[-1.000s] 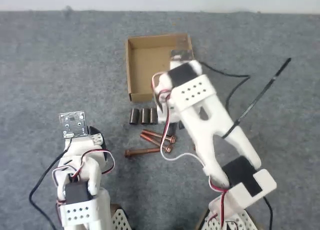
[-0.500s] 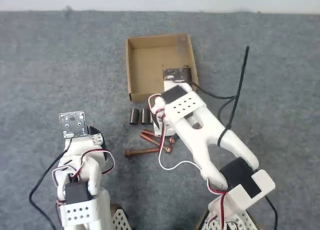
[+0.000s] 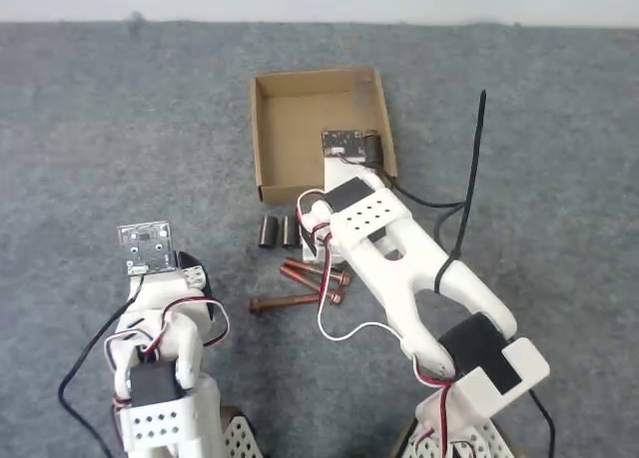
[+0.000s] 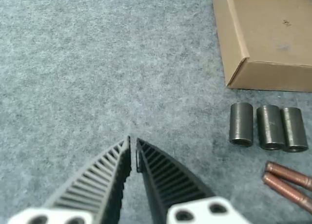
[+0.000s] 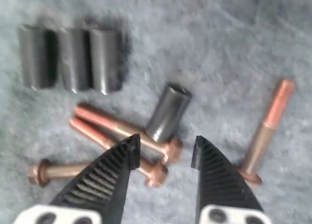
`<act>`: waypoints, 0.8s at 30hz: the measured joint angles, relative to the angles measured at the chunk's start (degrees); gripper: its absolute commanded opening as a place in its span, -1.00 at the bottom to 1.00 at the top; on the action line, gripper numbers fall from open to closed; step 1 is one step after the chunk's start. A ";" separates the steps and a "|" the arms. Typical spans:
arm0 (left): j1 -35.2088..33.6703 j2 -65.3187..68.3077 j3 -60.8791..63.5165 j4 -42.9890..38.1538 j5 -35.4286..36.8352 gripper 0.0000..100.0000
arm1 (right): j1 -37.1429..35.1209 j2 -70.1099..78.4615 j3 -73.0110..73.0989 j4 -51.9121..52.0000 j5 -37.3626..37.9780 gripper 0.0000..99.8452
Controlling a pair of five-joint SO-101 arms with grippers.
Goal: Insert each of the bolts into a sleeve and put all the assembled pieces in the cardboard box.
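Jaws on your right gripper (image 5: 165, 142) spread over copper-coloured bolts (image 5: 105, 121) and a loose dark cylindrical sleeve (image 5: 168, 114) beside the brown cardboard box (image 3: 258, 139) — set to straddle one, I judge; left gripper (image 4: 133, 142), pressed together, sits farther off.

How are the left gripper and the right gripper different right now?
The left gripper is shut, while the right gripper is open. The left gripper is over bare carpet, off to the side of the parts. The right gripper is directly above the bolts and a loose sleeve. Both are black, ribbed and hold nothing.
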 measured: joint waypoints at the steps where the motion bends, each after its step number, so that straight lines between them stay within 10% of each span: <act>1: 0.00 0.00 0.00 0.00 0.00 -0.98 | 0.18 0.00 0.00 -0.88 0.00 -0.68; 24: 0.00 0.00 0.00 0.00 0.00 -0.98 | 3.34 17.85 -9.49 -2.37 -4.31 -0.99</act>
